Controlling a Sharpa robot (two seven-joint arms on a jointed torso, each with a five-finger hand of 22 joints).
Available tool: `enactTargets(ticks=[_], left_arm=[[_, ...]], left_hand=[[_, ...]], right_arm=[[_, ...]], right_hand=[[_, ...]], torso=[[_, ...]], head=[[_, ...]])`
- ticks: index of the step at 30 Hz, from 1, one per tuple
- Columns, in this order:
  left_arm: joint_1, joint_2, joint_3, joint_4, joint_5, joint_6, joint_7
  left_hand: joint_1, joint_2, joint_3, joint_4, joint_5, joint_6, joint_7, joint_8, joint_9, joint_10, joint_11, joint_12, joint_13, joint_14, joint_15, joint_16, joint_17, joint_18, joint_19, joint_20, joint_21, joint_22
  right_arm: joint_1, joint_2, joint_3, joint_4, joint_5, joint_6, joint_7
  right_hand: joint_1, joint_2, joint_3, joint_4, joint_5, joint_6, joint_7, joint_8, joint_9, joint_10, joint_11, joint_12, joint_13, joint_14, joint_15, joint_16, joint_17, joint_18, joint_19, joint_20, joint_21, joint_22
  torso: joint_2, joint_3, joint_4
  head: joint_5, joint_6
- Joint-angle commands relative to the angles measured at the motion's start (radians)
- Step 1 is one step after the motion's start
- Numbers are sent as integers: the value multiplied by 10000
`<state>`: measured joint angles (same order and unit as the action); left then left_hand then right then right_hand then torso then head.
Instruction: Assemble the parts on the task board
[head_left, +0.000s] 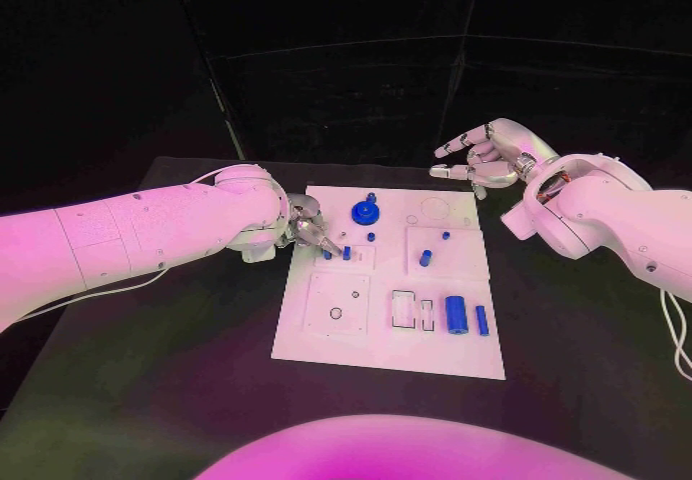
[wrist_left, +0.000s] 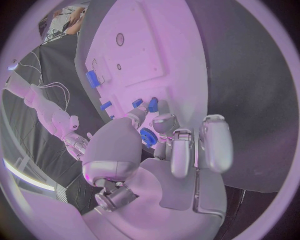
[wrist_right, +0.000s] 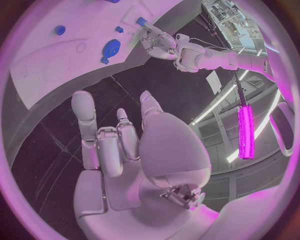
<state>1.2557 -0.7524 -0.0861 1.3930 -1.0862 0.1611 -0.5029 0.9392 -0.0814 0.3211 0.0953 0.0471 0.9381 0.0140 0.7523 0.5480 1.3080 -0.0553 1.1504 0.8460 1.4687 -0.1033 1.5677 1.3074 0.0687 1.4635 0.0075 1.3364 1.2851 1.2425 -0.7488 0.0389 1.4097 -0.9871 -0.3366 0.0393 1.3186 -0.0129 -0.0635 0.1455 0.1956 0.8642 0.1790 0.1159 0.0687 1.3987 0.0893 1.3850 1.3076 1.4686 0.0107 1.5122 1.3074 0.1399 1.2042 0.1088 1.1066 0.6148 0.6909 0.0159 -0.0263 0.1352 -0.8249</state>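
The white task board (head_left: 378, 335) lies mid-table. My left hand (head_left: 306, 232) reaches over its left edge, fingertips (wrist_left: 140, 113) above two small blue pegs (head_left: 326, 254) (head_left: 346, 252) standing side by side in the board. The fingertips hover clear of the pegs and grip nothing. A blue round part (head_left: 366, 211) stands just behind the hand. A blue cylinder (head_left: 456, 314) and a thin blue bar (head_left: 482, 320) lie at the board's near right. My right hand (head_left: 483, 155) hovers above the far right corner, fingers apart, holding nothing.
More small blue pegs stand on the board's right half (head_left: 426, 258) (head_left: 446, 235), and one sits near the middle (head_left: 371, 237). The black table (head_left: 159, 380) stretches around the board. The right wrist view shows the board (wrist_right: 50, 65) and the blue round part (wrist_right: 111, 48).
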Motion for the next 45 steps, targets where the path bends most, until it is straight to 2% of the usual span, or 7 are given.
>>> enactTargets(ticks=[1,20,32,34,37,40,45], left_arm=[[10,19,3,-7,-43,96,-56],[9,-163,18,252,-42,-735,-34],[164,-537,97,610,685,-2157,824],[214,-538,102,588,1178,-2791,1660],[248,-486,104,514,1740,-3420,2755],[273,-332,97,361,2213,-3975,4076],[263,-13,56,84,1887,-4059,5038]], left_hand=[[-106,14,-97,-11,22,81,-22,55,-17,68,7,35,10,1021,-56,31,2634,-61,265,-68,63,16],[-512,-90,-1529,589,10,117,-57,83,-64,111,-23,59,53,1021,-83,31,2634,-73,279,-93,117,110],[700,592,-2068,457,209,-585,189,-133,-184,-837,183,-900,-1401,988,46,-37,2514,202,-188,-10,-1044,-1176],[1394,800,-1912,167,268,-1090,424,-408,-348,-1890,387,-1905,-2709,608,203,-765,1334,547,-943,104,-2675,-2933],[2392,884,-1574,-291,253,-1867,899,-1099,-865,-3282,898,-2866,-3261,-872,628,-3020,-1579,1009,-2836,451,-5944,-6024],[3187,696,-1268,-722,248,-2011,1325,-1781,-1537,-4267,1287,-3935,-4036,-3249,1081,-6121,-5068,965,-3665,821,-7034,-6650],[3888,354,-859,-1213,238,-1502,1425,-2819,-2642,-4517,1515,-5410,-5438,-3579,1262,-6686,-5863,1123,-3626,1140,-7780,-7217]], right_arm=[[16,12,7,-4,-13,14,69],[7,69,6,-56,-13,34,114],[3,89,6,-98,-13,29,111],[3,92,6,-105,-13,28,109],[3,103,6,-115,-13,28,109],[3,122,5,-129,-12,34,109],[3,139,5,-141,-12,44,111]], right_hand=[[-4,88,-59,-9,67,-66,-21,-44,-15,-69,-13,-39,123,688,-34,-64,1142,195,-66,10,-64,-9],[-62,61,-134,29,69,-74,-18,-50,-15,-75,-10,-44,113,687,-31,-69,1135,198,-69,11,-77,-29],[-70,54,-147,33,71,-75,-17,-51,-15,-71,-9,-40,118,689,-31,-67,1141,197,-68,12,-77,-29],[-73,58,-152,37,76,-75,-17,-52,-14,-77,-9,-45,111,688,-31,-70,1135,198,-69,12,-80,-35],[-73,58,-152,37,76,-75,-17,-52,-14,-77,-9,-45,111,688,-31,-70,1135,198,-69,12,-80,-35],[-73,58,-152,37,76,-75,-17,-52,-14,-77,-9,-45,111,688,-31,-70,1135,198,-69,12,-80,-35],[-73,58,-152,37,76,-75,-17,-52,-14,-77,-9,-45,111,688,-31,-70,1135,198,-69,12,-80,-35]], torso=[[1,1,1],[2,-5,7],[-4,2,7],[3,1,-5],[2,1,-8],[1,8,-23],[10,3,-4]], head=[[1,19],[-15,15],[-51,51],[-79,82],[-92,109],[-136,133],[-225,195]])
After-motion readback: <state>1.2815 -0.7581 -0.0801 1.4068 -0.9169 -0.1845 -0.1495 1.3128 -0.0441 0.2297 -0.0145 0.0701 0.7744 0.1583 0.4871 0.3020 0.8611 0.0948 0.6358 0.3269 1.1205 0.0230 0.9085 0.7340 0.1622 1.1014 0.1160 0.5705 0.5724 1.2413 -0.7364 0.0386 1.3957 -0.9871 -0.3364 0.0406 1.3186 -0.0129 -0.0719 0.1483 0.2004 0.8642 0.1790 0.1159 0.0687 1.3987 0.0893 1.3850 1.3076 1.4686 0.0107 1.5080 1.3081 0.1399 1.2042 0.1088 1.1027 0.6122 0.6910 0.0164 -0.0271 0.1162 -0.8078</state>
